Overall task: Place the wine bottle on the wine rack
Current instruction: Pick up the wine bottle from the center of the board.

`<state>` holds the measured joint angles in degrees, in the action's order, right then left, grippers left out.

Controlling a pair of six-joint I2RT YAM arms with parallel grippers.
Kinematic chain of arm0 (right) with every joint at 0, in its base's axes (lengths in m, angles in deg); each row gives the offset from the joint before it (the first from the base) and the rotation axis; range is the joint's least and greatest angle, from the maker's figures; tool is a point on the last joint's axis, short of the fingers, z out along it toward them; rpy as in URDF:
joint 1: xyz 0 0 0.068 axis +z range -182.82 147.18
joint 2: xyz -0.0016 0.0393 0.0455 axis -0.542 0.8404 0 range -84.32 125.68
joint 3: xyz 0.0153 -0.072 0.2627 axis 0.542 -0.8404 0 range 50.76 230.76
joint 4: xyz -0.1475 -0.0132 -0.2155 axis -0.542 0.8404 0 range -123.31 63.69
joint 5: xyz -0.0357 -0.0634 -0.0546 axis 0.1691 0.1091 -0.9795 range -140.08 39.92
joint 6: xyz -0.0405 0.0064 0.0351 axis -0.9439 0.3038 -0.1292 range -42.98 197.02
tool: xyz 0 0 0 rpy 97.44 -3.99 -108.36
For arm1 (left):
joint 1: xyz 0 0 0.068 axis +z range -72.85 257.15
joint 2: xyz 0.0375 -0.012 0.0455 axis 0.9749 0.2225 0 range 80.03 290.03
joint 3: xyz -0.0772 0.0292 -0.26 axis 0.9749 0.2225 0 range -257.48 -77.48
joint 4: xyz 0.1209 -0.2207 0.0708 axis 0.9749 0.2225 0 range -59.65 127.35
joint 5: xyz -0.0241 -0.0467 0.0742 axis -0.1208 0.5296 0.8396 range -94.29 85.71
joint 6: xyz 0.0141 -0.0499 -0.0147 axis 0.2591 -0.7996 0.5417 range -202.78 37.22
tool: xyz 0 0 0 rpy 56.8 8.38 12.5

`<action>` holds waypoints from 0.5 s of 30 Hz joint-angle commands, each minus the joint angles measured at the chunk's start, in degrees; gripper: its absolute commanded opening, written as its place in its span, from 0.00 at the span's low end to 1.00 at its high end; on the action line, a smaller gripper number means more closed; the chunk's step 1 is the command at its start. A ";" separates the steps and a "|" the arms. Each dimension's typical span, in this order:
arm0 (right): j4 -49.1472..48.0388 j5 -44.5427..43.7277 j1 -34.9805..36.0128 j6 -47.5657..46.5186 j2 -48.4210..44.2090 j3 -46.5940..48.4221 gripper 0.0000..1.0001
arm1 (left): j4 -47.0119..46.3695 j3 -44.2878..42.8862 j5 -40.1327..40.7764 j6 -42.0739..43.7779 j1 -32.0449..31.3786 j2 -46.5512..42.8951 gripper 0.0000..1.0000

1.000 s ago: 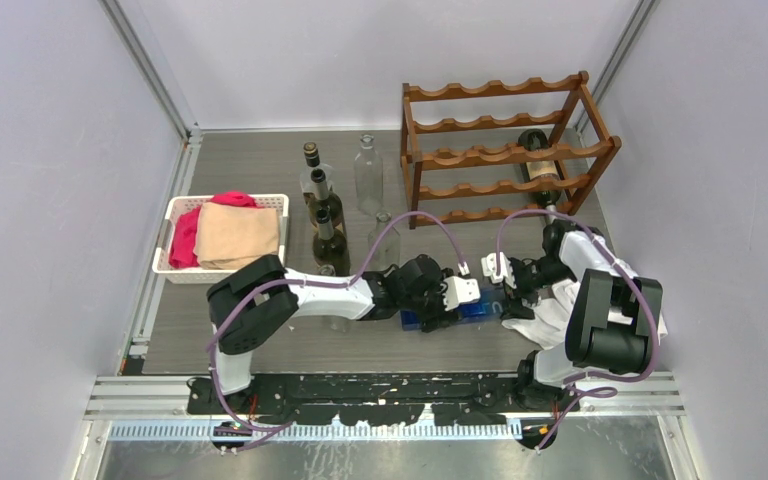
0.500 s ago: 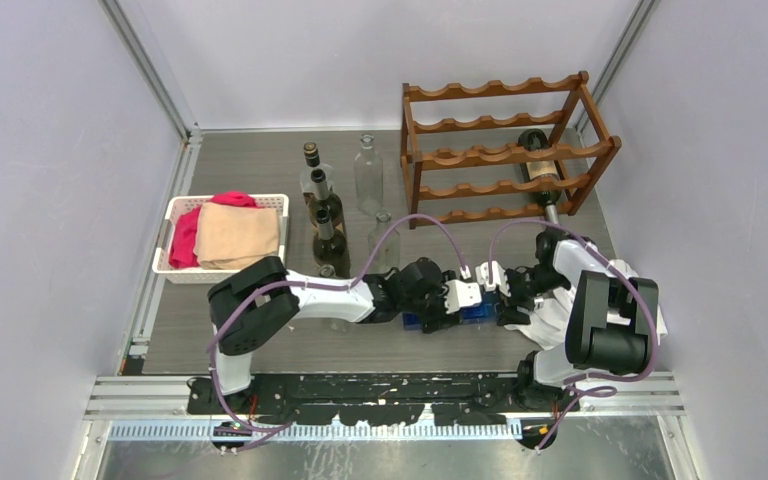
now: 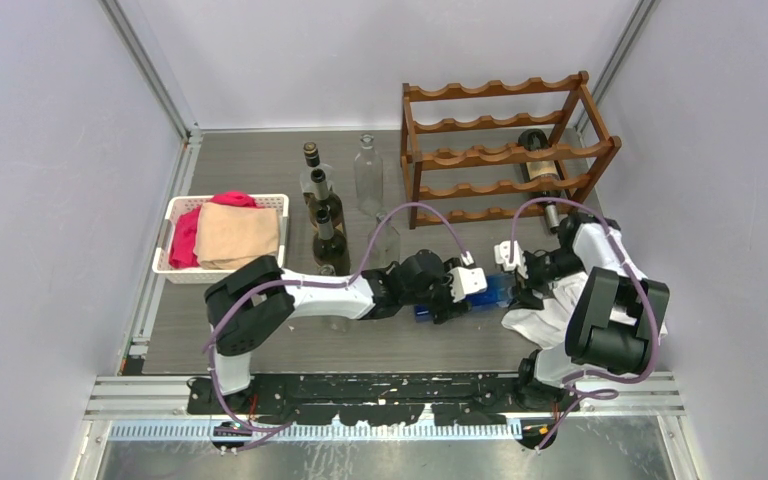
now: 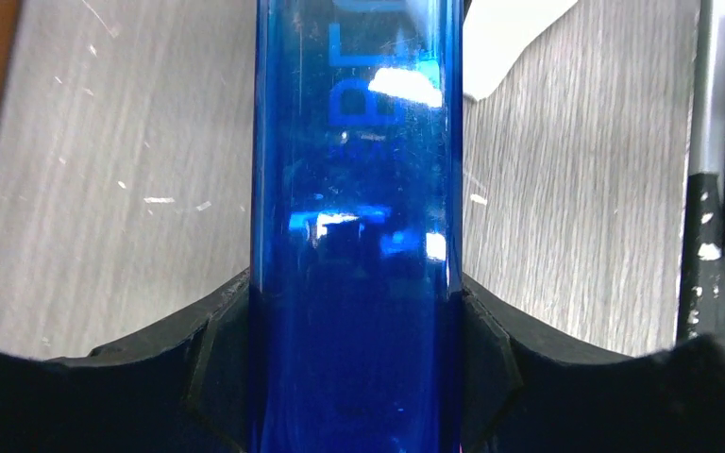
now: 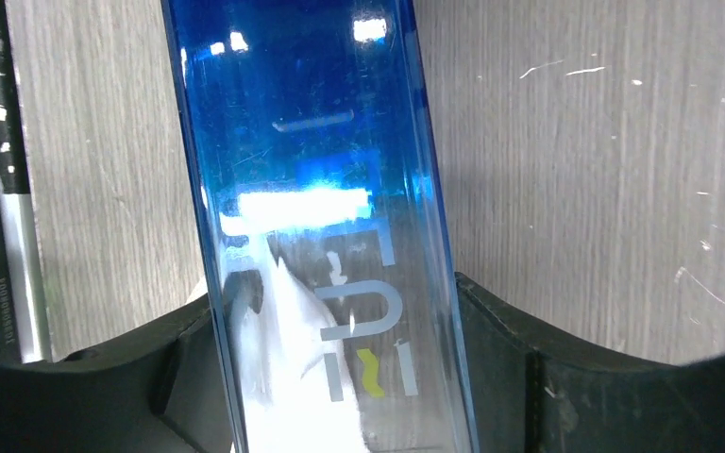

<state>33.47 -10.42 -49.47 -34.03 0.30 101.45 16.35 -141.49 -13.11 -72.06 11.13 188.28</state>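
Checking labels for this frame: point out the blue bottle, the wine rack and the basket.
blue bottle (image 4: pixel 354 236), left wrist view, middle of the glass body.
wine rack (image 3: pixel 508 154), top external view, a front wavy rail.
basket (image 3: pixel 164 240), top external view, its left wall.

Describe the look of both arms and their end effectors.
The left arm and right arm both have bulky black joint housings joined by white links. A thin purple cable loops in an arc along each. Small white blocks sit near the wrists. The left end effector and right end effector have matte black fingers with angular, faceted inner faces.
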 commanded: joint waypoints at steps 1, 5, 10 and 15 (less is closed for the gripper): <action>6.78 5.42 -7.09 3.89 -0.35 6.00 0.01 | -4.49 -2.27 1.51 0.60 -1.60 -7.81 0.61; 7.95 5.92 -9.75 3.79 -0.56 6.04 0.01 | -3.81 -2.91 2.13 -0.25 -2.09 -9.56 0.80; 12.72 7.86 -14.30 1.85 0.26 8.06 0.01 | -1.12 -3.85 2.04 -1.34 -2.33 -13.22 0.83; 19.75 10.60 -18.95 -1.51 0.91 9.75 0.01 | 4.94 -6.45 -0.20 -2.56 -2.45 -18.35 0.83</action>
<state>43.55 -6.64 -65.86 -33.07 1.48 108.38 18.36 -143.90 -11.71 -73.13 8.68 175.71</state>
